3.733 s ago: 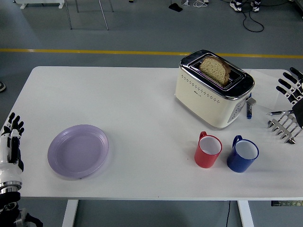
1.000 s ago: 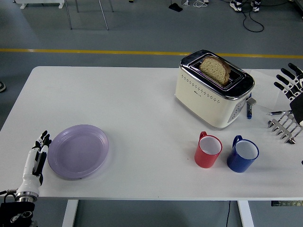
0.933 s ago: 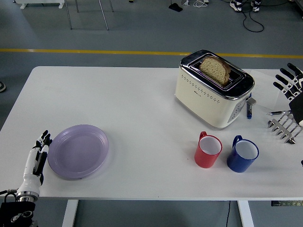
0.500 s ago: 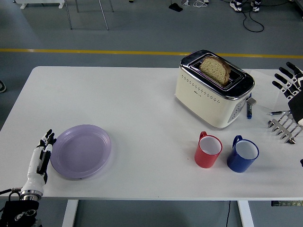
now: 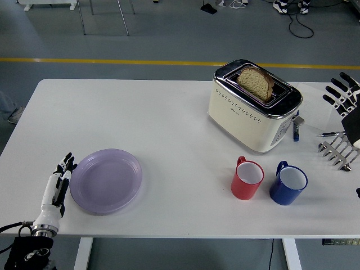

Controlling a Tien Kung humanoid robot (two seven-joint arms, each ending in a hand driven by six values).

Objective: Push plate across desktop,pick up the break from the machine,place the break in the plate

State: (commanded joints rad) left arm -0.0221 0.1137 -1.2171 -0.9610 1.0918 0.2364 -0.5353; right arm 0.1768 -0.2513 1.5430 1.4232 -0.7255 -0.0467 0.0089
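We find the lilac plate (image 5: 106, 181) on the near left part of the white table (image 5: 169, 124), well apart from the cream toaster (image 5: 254, 107) at the far right, where a slice of bread (image 5: 256, 82) stands upright in the slot. Our left hand (image 5: 58, 188) lies edge-on against the plate's left rim, fingers nearly straight and slightly apart, holding nothing; we judge the first step, pushing the plate across the desktop, to be in hand and far from done. The next move calls for a steady sideways shove toward the toaster, kept low so the hand does not ride over the shallow rim. Our right hand (image 5: 343, 97) hovers at the right edge beyond the toaster, fingers spread and empty, above a metal rack (image 5: 337, 151). A red mug (image 5: 247, 178) and a blue mug (image 5: 288, 183) stand side by side in front of the toaster, in the plate's likely path. Beyond the table we see grey floor with a yellow line (image 5: 112, 61), chair legs and cables.
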